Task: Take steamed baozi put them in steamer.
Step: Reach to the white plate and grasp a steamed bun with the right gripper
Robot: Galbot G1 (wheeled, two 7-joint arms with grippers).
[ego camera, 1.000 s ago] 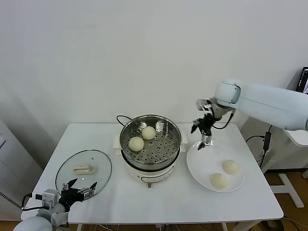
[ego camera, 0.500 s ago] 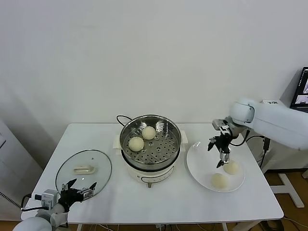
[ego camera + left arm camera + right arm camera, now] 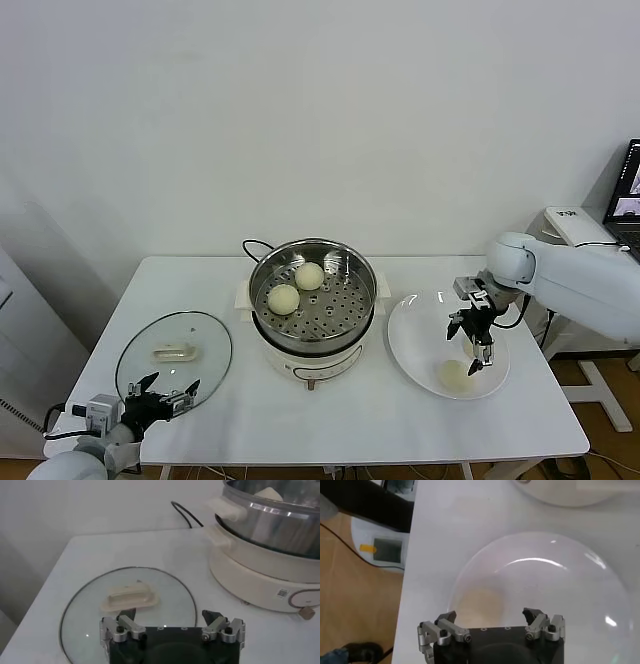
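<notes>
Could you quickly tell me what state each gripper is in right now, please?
Left gripper: open, empty, beside the glass lid.
Right gripper: open, empty, over the plate.

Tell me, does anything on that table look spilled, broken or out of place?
Nothing stands out. Two baozi sit in the steamer, the glass lid lies flat beside it, and the right pincer hangs open over the plate.

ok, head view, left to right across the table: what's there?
Left gripper, open, at the near left corner → glass lid → steamer with two baozi → white plate → right gripper, open, over the plate.
</notes>
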